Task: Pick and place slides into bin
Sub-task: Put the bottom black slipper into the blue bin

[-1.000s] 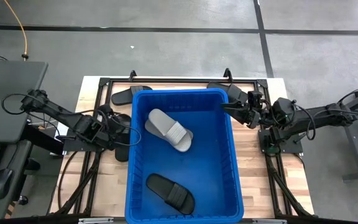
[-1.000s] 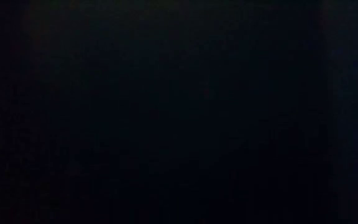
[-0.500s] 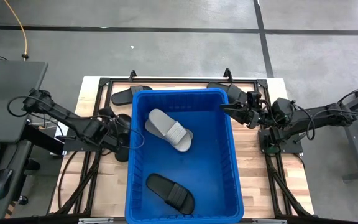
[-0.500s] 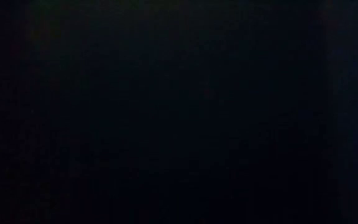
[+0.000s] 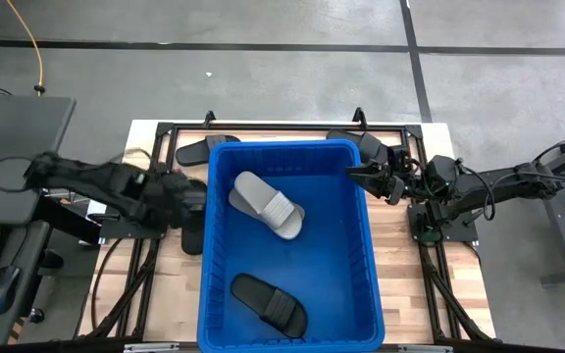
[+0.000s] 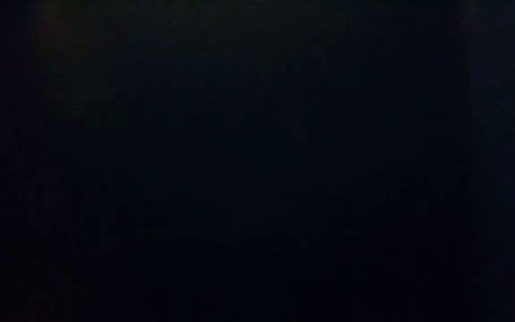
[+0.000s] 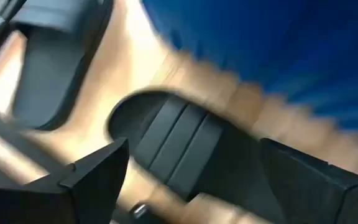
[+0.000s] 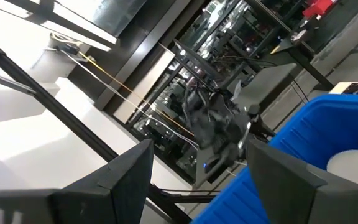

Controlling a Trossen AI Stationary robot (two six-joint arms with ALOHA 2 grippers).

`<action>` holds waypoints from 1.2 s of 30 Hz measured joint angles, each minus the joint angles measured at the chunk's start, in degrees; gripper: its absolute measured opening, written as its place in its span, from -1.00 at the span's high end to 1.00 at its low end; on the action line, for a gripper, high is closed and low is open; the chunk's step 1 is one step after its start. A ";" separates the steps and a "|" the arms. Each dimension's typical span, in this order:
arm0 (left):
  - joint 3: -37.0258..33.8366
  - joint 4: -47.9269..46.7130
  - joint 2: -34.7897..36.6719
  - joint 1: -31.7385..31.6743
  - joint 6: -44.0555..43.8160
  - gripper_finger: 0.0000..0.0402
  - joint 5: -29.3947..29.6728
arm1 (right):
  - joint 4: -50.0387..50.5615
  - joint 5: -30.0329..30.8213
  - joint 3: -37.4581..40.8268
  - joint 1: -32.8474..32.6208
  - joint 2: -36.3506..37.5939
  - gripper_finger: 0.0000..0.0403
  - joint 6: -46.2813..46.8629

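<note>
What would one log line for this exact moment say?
left claw: open above black slide on table beside bin | right claw: open, empty, at bin rim | in bin: grey slide, black slide

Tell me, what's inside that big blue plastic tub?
Inside the big blue plastic tub lie a light grey slide and a black slide. Whether the grey one covers another beneath cannot be seen.
</note>
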State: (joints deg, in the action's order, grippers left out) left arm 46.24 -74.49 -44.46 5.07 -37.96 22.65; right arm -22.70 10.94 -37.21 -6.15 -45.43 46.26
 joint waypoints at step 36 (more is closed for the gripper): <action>0.39 16.79 -9.68 -80.40 44.42 -0.56 -68.15 | 1.41 -0.48 0.00 0.02 0.00 -0.23 1.45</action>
State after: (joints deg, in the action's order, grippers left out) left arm 46.63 -57.70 -54.14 -75.33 6.46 -45.50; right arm -21.30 10.46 -37.21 -6.13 -45.43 47.71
